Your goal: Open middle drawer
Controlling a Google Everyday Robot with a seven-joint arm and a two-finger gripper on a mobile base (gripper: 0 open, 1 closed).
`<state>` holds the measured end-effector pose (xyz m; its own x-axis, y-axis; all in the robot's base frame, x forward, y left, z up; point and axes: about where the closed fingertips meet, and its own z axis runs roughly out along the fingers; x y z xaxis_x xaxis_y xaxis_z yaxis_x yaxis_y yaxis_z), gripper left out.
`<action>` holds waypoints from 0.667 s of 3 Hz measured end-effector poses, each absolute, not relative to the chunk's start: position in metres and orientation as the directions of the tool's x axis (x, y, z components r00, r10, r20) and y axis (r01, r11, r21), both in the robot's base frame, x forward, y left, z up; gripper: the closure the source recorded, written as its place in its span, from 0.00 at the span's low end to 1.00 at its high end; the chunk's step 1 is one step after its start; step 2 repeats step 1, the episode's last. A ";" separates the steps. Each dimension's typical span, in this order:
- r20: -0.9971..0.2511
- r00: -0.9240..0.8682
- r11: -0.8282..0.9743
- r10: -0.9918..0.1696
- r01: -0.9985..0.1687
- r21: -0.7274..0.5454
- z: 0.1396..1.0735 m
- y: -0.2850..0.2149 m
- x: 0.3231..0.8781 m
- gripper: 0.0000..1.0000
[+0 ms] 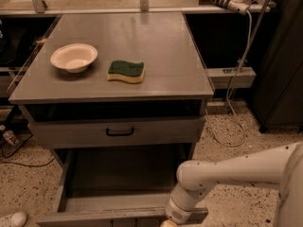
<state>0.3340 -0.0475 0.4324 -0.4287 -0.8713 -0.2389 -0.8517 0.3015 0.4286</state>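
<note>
Gently pull the middle drawer (104,215) straight outward; your claw (168,223), bottom centre, grips nothing.

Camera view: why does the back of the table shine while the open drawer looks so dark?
In the camera view, light from above glares off the far part of the table. The tabletop shades the gap beneath it and the inside of the pulled-out middle drawer. The bowl and sponge cast only faint shadows. The hand is at the bottom edge by the drawer front, mostly cut off.
</note>
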 end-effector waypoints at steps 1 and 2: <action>-0.238 -0.434 0.306 -0.869 -0.849 0.430 0.432 -0.050 0.332 0.00; -0.238 -0.434 0.306 -0.869 -0.849 0.430 0.432 -0.050 0.332 0.00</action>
